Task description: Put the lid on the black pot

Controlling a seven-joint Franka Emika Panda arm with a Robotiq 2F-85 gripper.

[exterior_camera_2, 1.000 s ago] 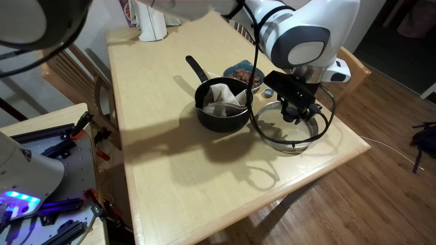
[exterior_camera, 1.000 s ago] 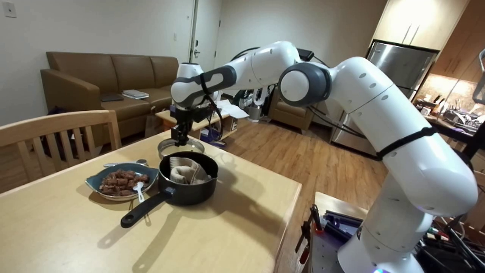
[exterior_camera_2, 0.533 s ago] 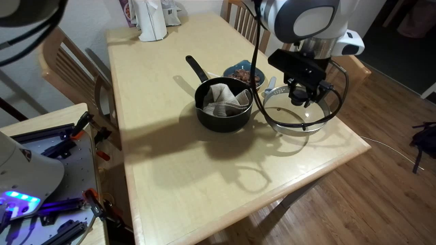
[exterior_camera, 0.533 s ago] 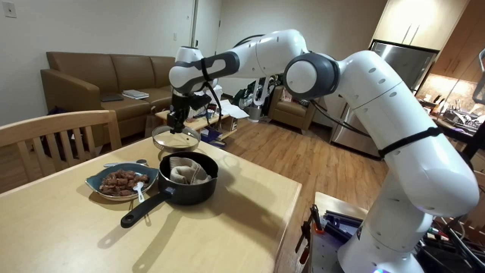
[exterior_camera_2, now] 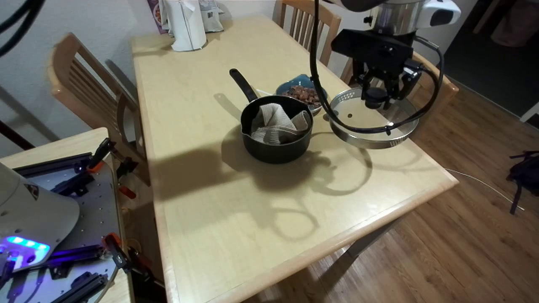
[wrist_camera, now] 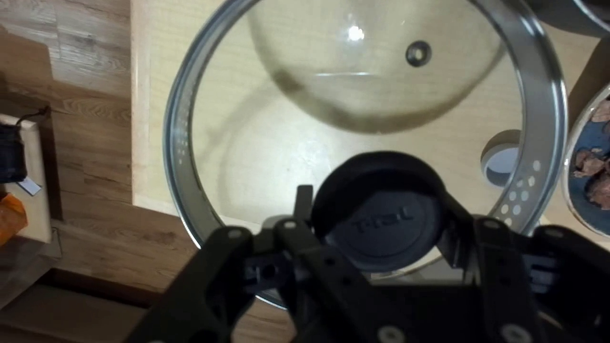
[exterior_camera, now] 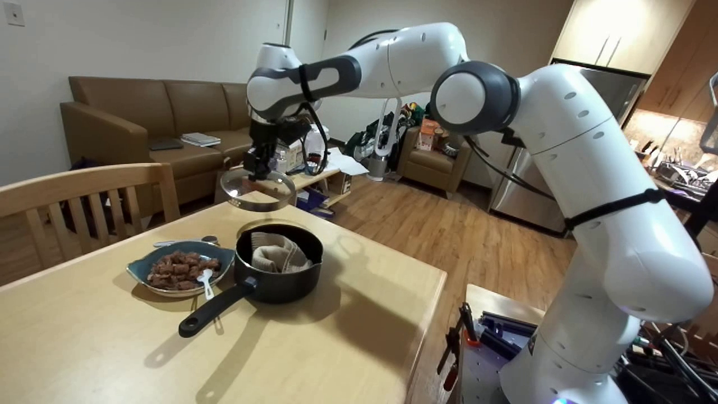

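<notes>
The lid (exterior_camera: pixel 258 206) is clear glass with a shiny metal rim and a dark knob. It hangs in the air above the table, beyond the pot; its rim (exterior_camera_2: pixel 370 142) also shows in an exterior view. My gripper (exterior_camera: pixel 258 170) is shut on the lid's knob (wrist_camera: pixel 381 231), one finger on each side. The lid is slightly tilted. The black pot (exterior_camera: pixel 286 287) stands on the table with a beige cloth (exterior_camera_2: pixel 276 124) inside and its long handle (exterior_camera: pixel 216 308) pointing away from the lid. Part of the pot (wrist_camera: pixel 567 16) shows in the wrist view's top right corner.
A blue dish (exterior_camera: pixel 147 261) of brown bits with a white utensil (exterior_camera: pixel 206 283) stands close beside the pot. A small scoop (exterior_camera: pixel 210 239) lies near the dish. Chairs (exterior_camera: pixel 84 191) stand at the table (exterior_camera_2: pixel 202 189). White bags (exterior_camera_2: pixel 188 29) stand at its far end.
My gripper has risen with the lid in its hold. The lid has gone from resting on the table to hanging above it. The pot, cloth and dish have not moved.
</notes>
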